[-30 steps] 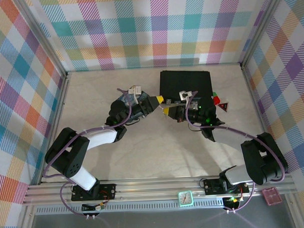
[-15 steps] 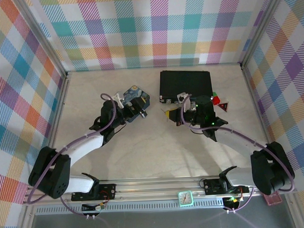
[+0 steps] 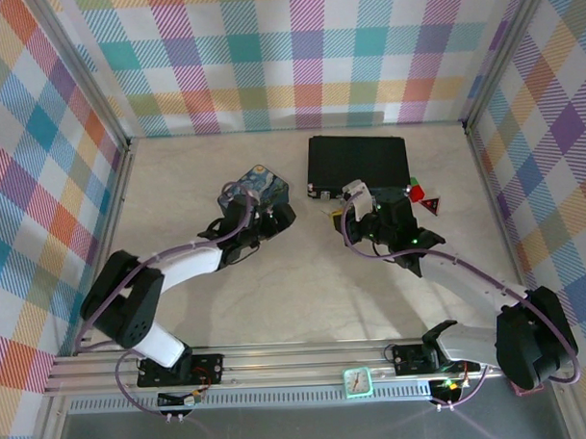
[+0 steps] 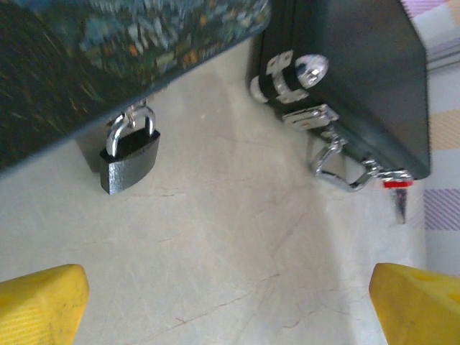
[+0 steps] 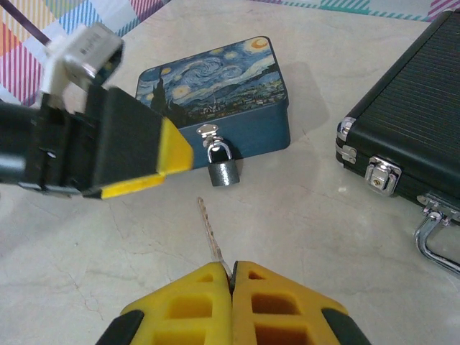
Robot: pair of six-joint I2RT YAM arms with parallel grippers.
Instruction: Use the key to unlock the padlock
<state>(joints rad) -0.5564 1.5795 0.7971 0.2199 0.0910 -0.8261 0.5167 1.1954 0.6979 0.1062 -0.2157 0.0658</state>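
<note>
The small grey padlock (image 5: 223,171) hangs by its shackle from the clasp of the blue starry-night tin (image 5: 215,86); it rests against the tin's front wall, also seen from the left wrist (image 4: 129,162). My right gripper (image 5: 233,272) is shut on the thin silver key (image 5: 210,233). The key's blade points toward the padlock and stops a short way from it. My left gripper (image 4: 226,316) is open, with its yellow fingertips (image 4: 36,302) wide apart over bare table, just in front of the tin (image 3: 256,185). From above, the left gripper (image 3: 278,217) and the right gripper (image 3: 333,218) face each other.
A black case (image 3: 356,159) with silver latches and a handle (image 4: 345,172) lies right of the tin. Small red-and-green pieces (image 3: 422,196) sit by the case's right side. The left arm's finger (image 5: 172,151) reaches in beside the padlock. Checked walls close in the table.
The left gripper has drawn back from the right gripper toward the tin and now sits low in front of it. The right gripper has stayed about where it was, still holding the key.
</note>
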